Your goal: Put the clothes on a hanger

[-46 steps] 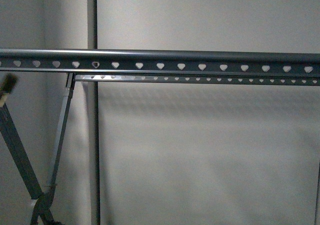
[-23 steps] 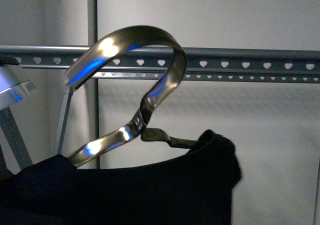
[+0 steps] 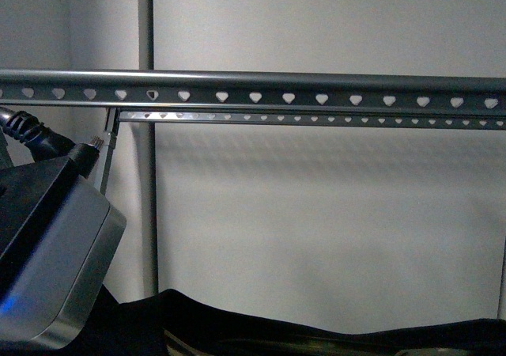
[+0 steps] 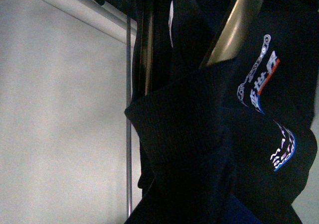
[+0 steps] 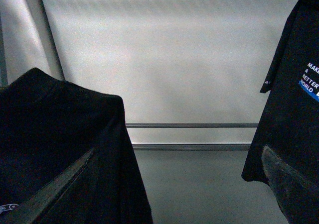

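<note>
The grey hanger rail (image 3: 316,80) crosses the front view, with its heart-holed strip (image 3: 320,99) just below. The black clothes (image 3: 332,337) lie low along the bottom edge, under the rail. My left arm's grey housing (image 3: 51,249) fills the lower left. In the left wrist view the clothes (image 4: 199,134) hang bunched with the blue, orange and white logo (image 4: 259,79) showing, on a brass wire coat hanger (image 4: 234,30). My left gripper is shut on the clothes, its fingers hidden by fabric. My right gripper (image 5: 174,194) is open and empty beside the clothes (image 5: 60,134).
A second thinner punched rail (image 3: 316,120) runs behind the first, with a grey leg (image 3: 107,162) and upright pole (image 3: 147,174) at left. Another black garment (image 5: 289,109) with a blue-white print hangs near my right gripper. A pale wall stands behind.
Half a second ago the brass hook and black top were raised in front of the rail. Now they have dropped to the bottom edge, and my left arm's housing has come into view.
</note>
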`<action>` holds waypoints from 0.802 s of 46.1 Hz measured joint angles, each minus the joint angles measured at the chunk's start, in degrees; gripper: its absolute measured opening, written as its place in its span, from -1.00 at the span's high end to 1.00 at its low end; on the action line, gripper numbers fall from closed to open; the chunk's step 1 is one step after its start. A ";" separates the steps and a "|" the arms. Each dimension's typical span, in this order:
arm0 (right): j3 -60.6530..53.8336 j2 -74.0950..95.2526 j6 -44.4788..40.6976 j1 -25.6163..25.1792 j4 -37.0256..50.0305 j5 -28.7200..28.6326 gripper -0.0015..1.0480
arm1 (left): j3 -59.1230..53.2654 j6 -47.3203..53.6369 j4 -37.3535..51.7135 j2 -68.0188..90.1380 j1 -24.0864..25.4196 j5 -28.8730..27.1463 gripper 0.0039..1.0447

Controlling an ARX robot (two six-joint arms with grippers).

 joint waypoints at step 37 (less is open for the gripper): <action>32.24 65.37 -71.60 -12.28 -6.62 -48.92 -0.85 | -0.13 0.11 0.00 0.11 0.11 -0.02 0.93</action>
